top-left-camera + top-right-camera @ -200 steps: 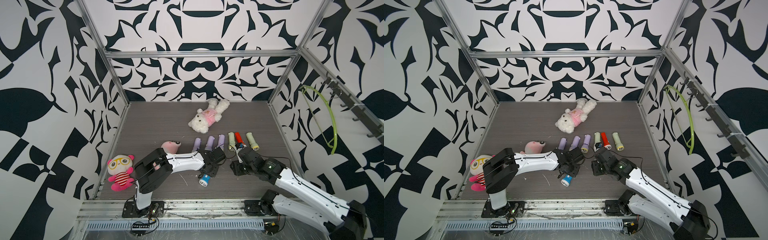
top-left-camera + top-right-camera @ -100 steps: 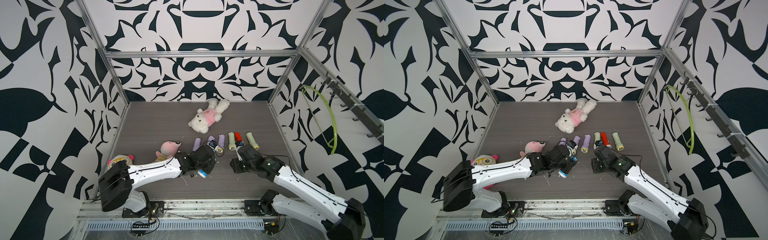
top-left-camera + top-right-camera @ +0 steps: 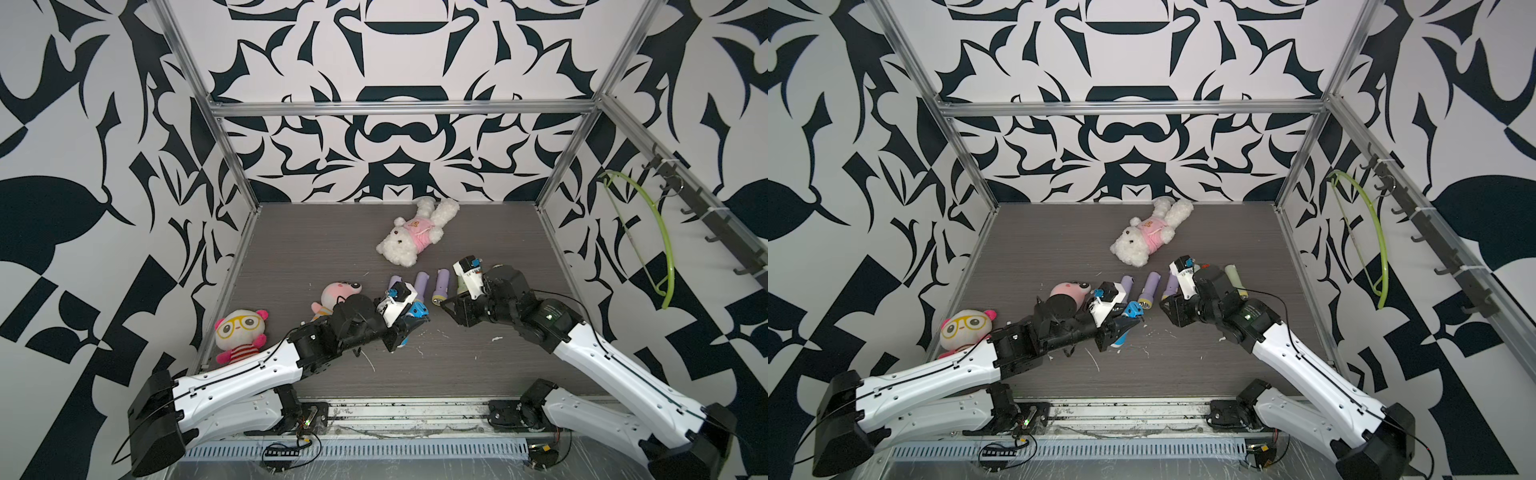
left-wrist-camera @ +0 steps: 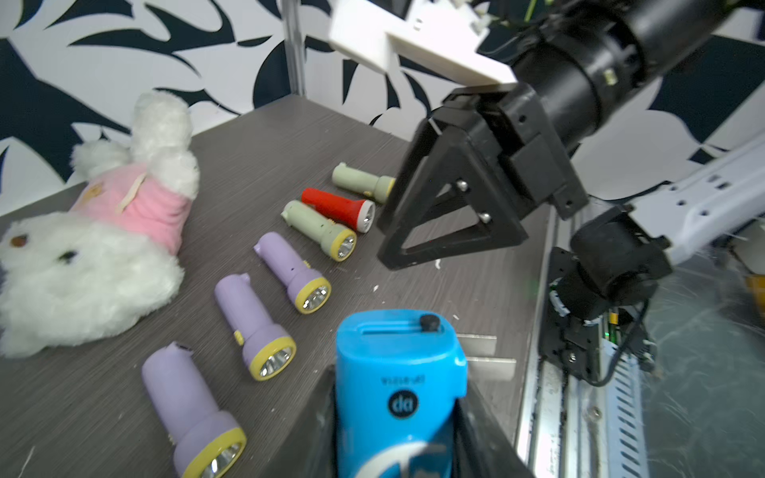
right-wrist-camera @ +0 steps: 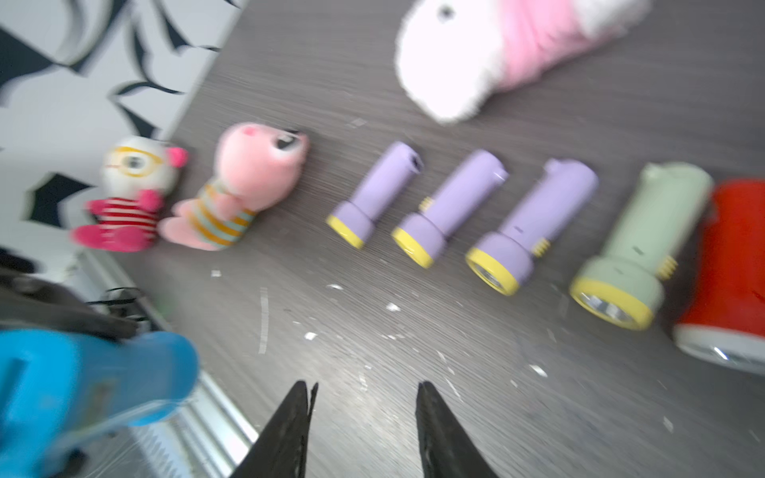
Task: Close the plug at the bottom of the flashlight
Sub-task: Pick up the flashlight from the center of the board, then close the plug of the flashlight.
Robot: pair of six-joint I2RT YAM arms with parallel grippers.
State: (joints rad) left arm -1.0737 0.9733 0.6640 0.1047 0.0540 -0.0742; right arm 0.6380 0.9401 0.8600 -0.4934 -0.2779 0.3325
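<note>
The blue flashlight (image 4: 399,385) is held off the table in my left gripper (image 4: 397,414), which is shut on its body. Its bottom end points away from the wrist camera. Two metal plug prongs (image 4: 484,354) stick out sideways near that end. In both top views the blue flashlight (image 3: 415,311) (image 3: 1133,309) sits tilted in the left gripper (image 3: 409,322) (image 3: 1125,324) near the table's middle front. My right gripper (image 5: 365,387) (image 3: 451,309) (image 3: 1169,309) hangs open and empty just to the right of it, apart from it. The blue flashlight (image 5: 82,385) is blurred in the right wrist view.
Behind the grippers lies a row of flashlights: three purple (image 4: 252,327), two green (image 4: 321,229) and a red one (image 4: 337,207). A white plush bear (image 3: 413,237) lies further back. Two small plush toys (image 3: 241,332) (image 3: 338,293) lie at the left. A green hanger (image 3: 660,245) hangs on the right wall.
The left arm has stretched out low, and the blue flashlight has come up off the table and tilted. The right gripper has shifted slightly back and left toward it.
</note>
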